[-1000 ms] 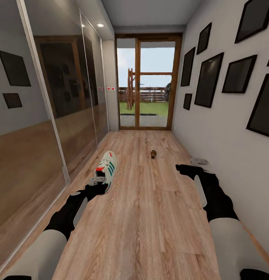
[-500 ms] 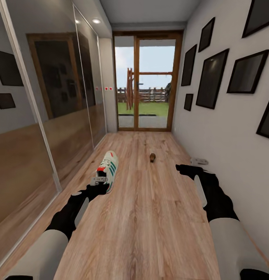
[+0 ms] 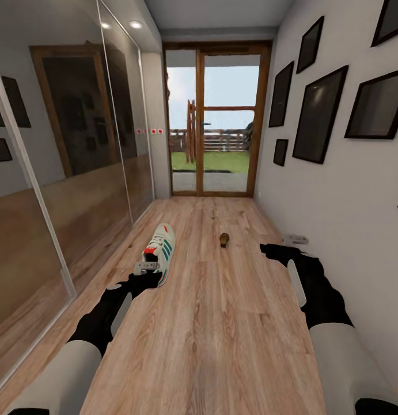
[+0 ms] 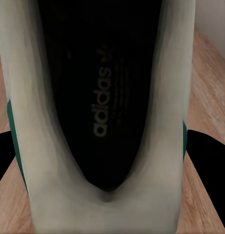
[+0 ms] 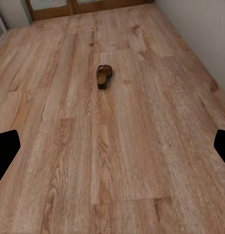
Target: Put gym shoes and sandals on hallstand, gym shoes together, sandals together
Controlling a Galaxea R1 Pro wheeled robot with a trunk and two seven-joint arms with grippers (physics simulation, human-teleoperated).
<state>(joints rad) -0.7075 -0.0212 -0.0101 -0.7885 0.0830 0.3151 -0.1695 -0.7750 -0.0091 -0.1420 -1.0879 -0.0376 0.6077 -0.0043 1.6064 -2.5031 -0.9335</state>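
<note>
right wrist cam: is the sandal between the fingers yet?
No. The sandal lies alone on the corridor floor, well ahead of the right gripper, whose fingers are spread with only planks between them.

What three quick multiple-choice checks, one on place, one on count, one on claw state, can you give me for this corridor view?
1. Where does the sandal lie?
A. On the floor ahead of the right claw
B. Between the left claw's fingers
C. On a wall shelf

2. How many gym shoes show in the head view?
A. One
B. Two
C. Three

3. What is the right claw doing?
A. Shut on the sandal
B. Open, holding nothing
C. Shut on a shoe

Answers:
1. A: the right wrist view shows it alone on the corridor floor, apart from the fingers.
2. A: a single gym shoe sits at the left claw.
3. B: its fingertips sit wide apart at that view's edges with bare planks between.
</note>
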